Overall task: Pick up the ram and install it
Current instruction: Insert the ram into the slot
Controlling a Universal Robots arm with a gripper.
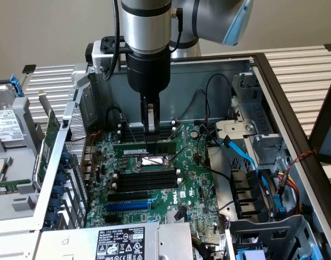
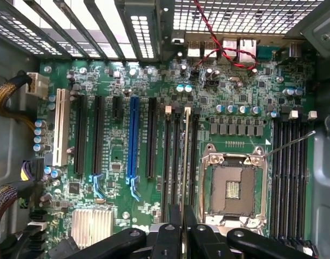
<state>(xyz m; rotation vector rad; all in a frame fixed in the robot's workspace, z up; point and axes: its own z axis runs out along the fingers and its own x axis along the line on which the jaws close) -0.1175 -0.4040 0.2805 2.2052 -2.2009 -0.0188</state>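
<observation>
The ram (image 1: 130, 148) is a long thin green stick held level just above the green motherboard (image 1: 192, 184), beside the open CPU socket (image 1: 154, 161). My gripper (image 1: 150, 135) comes straight down from above and is shut on the stick near its middle. In the wrist view the ram (image 2: 185, 156) shows edge-on as a thin pale line running away from my gripper (image 2: 182, 216). It lies along the bank of black memory slots (image 2: 169, 162) next to the CPU socket (image 2: 233, 186). Whether it sits in a slot I cannot tell.
A second bank of black slots (image 2: 289, 172) lies on the socket's other side. Blue cables (image 1: 246, 157) and drive bays crowd the exterior view's right. An upright green card (image 1: 49, 146) stands at its left, the power supply (image 1: 119, 244) in front. The case walls enclose the board.
</observation>
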